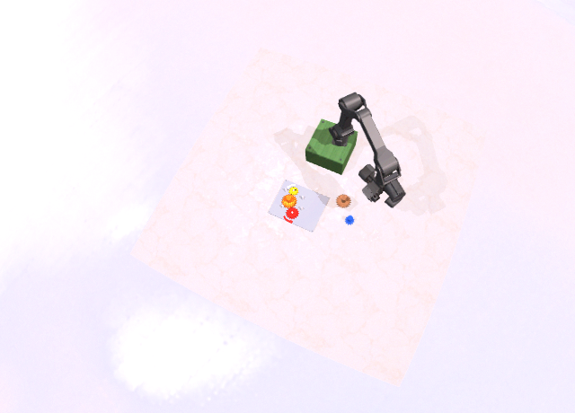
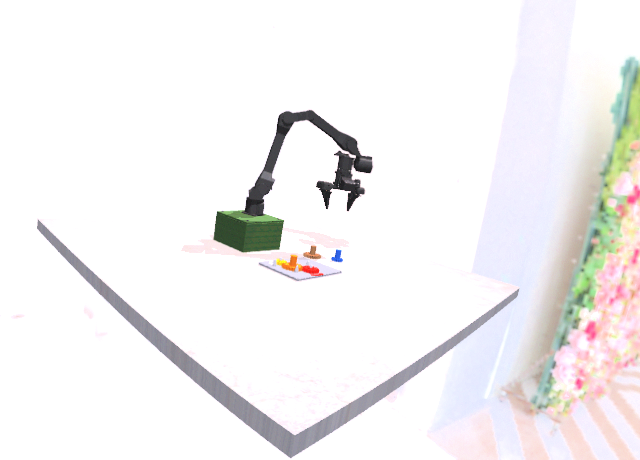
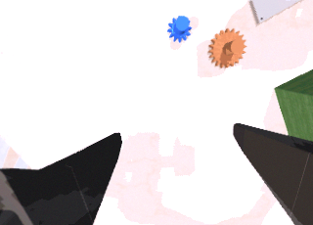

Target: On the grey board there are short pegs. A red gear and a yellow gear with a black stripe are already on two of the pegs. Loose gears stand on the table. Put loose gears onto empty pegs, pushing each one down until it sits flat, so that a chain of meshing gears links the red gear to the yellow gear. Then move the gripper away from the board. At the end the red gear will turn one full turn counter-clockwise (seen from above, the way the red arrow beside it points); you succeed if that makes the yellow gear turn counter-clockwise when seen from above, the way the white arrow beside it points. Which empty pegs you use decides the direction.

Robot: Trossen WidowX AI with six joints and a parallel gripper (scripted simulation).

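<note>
The grey board (image 1: 308,221) (image 2: 328,272) (image 3: 279,2) bears the red gear (image 1: 292,215) (image 2: 310,269), the yellow gear (image 1: 293,192) (image 2: 280,262) and, between them, an orange gear (image 1: 288,200) (image 2: 293,262) with a tall handle. The orange gear appears to touch both; whether it sits fully flat is too small to tell. Several pale pegs stand on the board. A brown gear (image 1: 343,200) (image 2: 312,252) (image 3: 227,48) and a small blue gear (image 1: 349,220) (image 2: 337,256) (image 3: 180,28) stand on the table beside the board. My gripper (image 2: 337,208) (image 3: 175,133) is open and empty, high above the table, away from the board.
The green block (image 1: 331,146) (image 2: 248,233) (image 3: 295,103) under the arm's base stands behind the board. A red arrow mark (image 1: 287,219) lies on the board beside the red gear. The table (image 1: 296,278) (image 2: 289,331) extends in front of the board.
</note>
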